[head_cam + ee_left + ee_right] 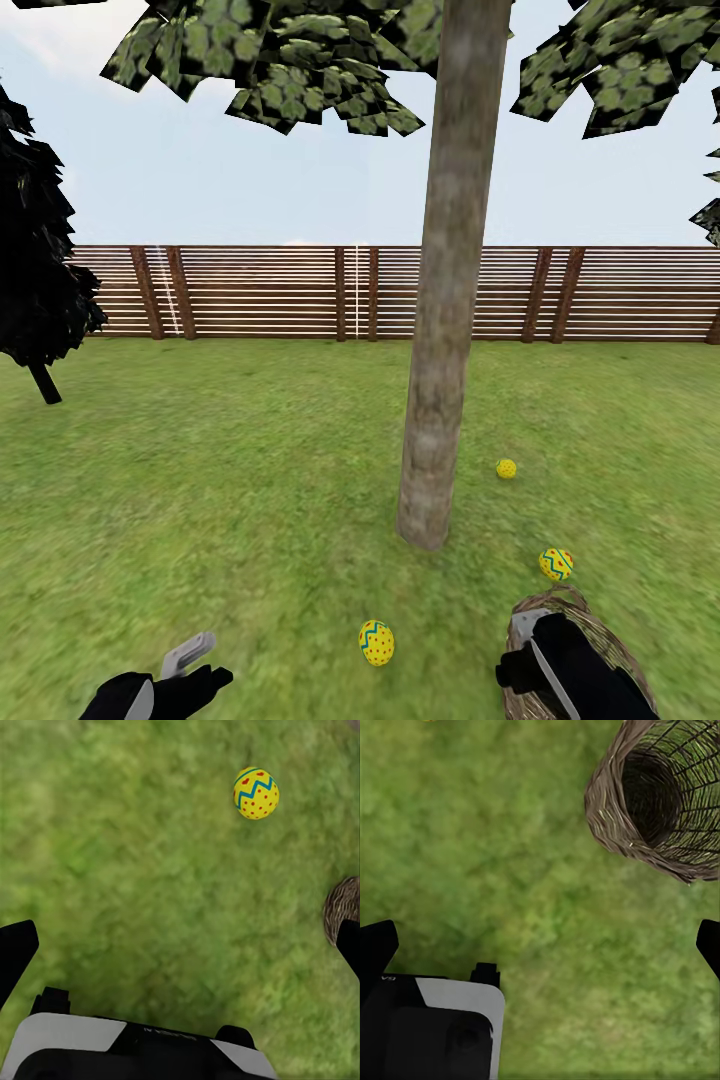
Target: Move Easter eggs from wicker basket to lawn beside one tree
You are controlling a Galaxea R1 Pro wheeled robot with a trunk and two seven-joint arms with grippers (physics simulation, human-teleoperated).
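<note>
Three eggs lie out on the lawn [250, 480] around the tree [440, 400].
Eggs [377, 642], [556, 563], [506, 468] ring the trunk; the basket [660, 802] looks empty; left gripper [180, 945] and right gripper [544, 945] hang wide open, holding nothing, apparently finished.

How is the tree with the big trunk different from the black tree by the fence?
The big tree has a thick, pale grey-brown trunk; the black tree has a thin dark one. The big tree's leaves are green, the black tree's all black. The big tree stands mid-lawn with yellow eggs nearby; the black tree stands off to the left. Both grow from the lawn.
</note>
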